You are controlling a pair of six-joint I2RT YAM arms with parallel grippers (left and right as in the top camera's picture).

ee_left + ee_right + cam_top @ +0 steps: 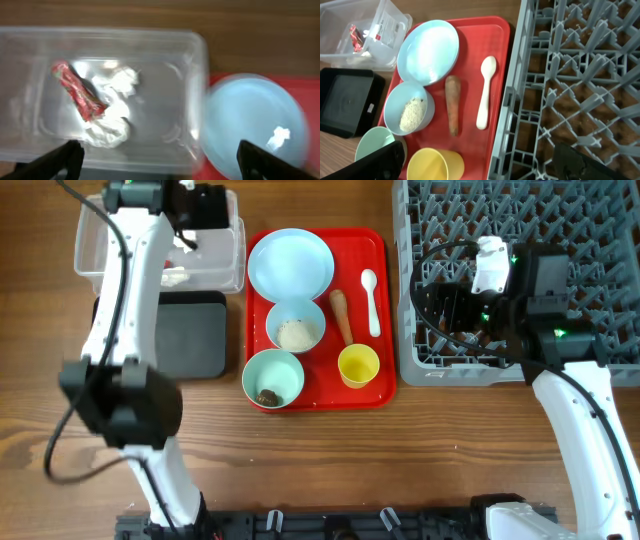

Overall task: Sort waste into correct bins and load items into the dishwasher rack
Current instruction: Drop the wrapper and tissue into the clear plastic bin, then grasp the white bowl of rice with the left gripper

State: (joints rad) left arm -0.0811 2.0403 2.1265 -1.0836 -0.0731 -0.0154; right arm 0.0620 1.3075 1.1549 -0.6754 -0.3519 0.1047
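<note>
Left gripper (160, 167) hangs over the clear tub (100, 33), jaws wide, holding nothing. The red wrapper (77, 92) and white tissue (112, 117) lie inside that tub.

Right gripper (477, 165) is over the tray-side edge of the grey rack (580, 75), jaws wide, holding nothing.

On the red tray (384, 300):
- light-blue plate (290, 262)
- pale blue bowl (272, 320) with rice grains (295, 335)
- mint-green bowl (285, 365) with a brown clump (267, 396)
- carrot (342, 315)
- white spoon (371, 300)
- yellow cup (358, 365)

The black tub (190, 335) stands on the worktop (400, 460), just beside the clear tub.
</note>
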